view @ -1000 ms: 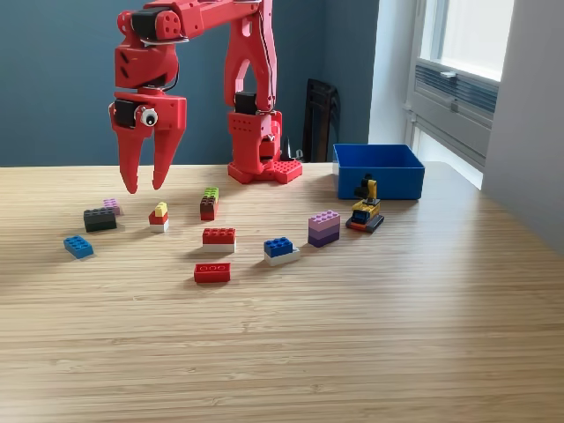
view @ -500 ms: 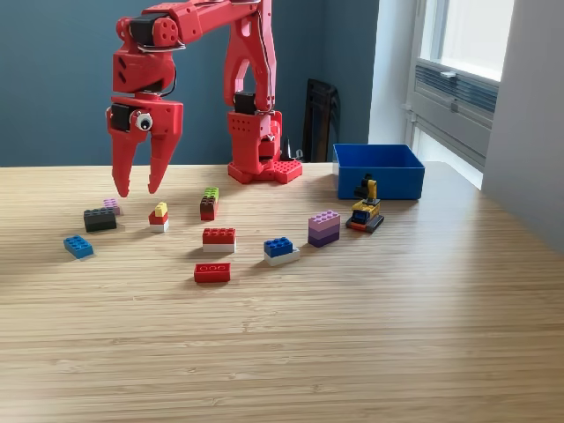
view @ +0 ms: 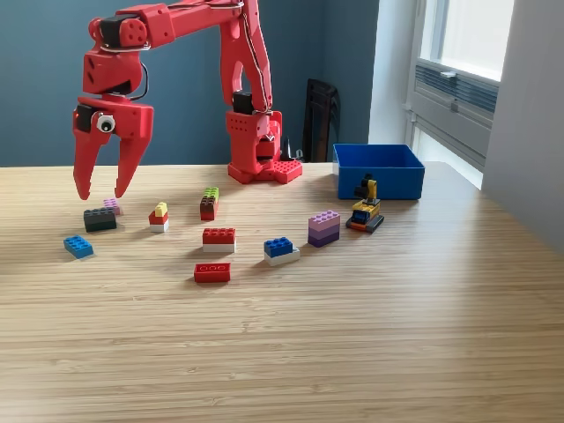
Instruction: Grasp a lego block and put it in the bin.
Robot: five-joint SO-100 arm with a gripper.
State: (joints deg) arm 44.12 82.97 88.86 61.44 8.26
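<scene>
Pale wood-grain desk (view: 370, 335) with a smooth matt finish, matt red plastic end effector (view: 100, 191), bright blue plastic bin (view: 379, 173), glossy plastic lego blocks (view: 212, 272)

The red gripper (view: 100, 192) hangs above the wooden table (view: 352, 335), jaws apart and empty. Just below its tips lie a black block (view: 100, 218) and a pink block (view: 112, 205). The blue bin (view: 378, 171) sits well off toward the exterior view's right.
</scene>
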